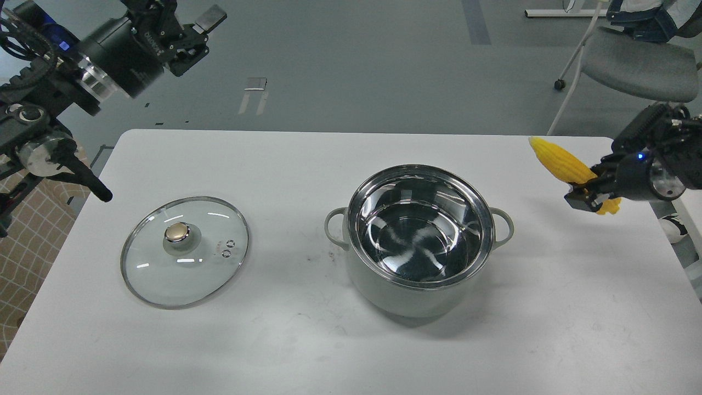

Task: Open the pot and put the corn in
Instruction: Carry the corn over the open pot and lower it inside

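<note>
Yellow corn (559, 160) is sitting clamped near its thick end in the right pincer (589, 192), held above the tabletop's (307, 340) right edge. Its long axis is slanting up and left, tip pointing away from me. The pot (419, 241) is standing open (glass lid (185, 251) lying flat well to its left), leftward and nearer me from the corn, so the right arm is the nearer one. The left pincer (194, 35) is hanging empty, fingers apart, far off at upper left

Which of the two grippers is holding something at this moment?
The right gripper, shut on the yellow corn right of the open pot. The left gripper is raised at top left, empty.
</note>
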Controlling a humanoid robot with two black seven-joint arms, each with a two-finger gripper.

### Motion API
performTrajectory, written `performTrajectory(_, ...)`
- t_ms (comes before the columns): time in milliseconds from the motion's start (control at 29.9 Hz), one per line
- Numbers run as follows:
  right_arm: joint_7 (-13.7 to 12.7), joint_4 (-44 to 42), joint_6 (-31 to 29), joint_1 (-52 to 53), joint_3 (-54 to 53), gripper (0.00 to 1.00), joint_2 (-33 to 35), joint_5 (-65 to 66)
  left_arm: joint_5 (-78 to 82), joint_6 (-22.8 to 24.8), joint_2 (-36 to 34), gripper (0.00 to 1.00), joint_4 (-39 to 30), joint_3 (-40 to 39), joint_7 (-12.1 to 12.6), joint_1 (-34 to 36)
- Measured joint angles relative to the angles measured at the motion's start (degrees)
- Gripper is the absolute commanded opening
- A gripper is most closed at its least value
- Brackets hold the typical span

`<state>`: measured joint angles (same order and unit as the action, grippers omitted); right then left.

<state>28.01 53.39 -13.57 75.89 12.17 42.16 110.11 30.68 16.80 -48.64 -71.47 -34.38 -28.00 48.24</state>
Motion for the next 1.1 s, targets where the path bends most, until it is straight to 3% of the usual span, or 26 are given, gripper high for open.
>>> performTrajectory(301, 0.00, 8.63, -8.42, 16.26, 1.63, 0.20, -7.03, -6.81, 0.00, -0.01, 0.47, 0.94, 0.02, -0.14, 0.00, 0.07)
performTrajectory(635, 0.00, 14.24, -10.42, 17.98, 9.07, 0.25, -17.11, -8.40, 0.02, -0.07, 0.74, 0.94, 0.04, -0.14, 0.00, 0.10)
performTrajectory(836, 0.00, 14.70, -10.39, 16.78, 10.96, 0.39, -19.15, -8.42, 0.02, -0.10, 0.75, 0.94, 0.09, -0.15, 0.00, 0.10)
performTrajectory(1103, 0.00, 14.79, -10.33, 15.23, 11.38, 0.66, -19.82, -8.67, 0.07, -0.06, 0.75, 0.94, 0.08, -0.15, 0.00, 0.10)
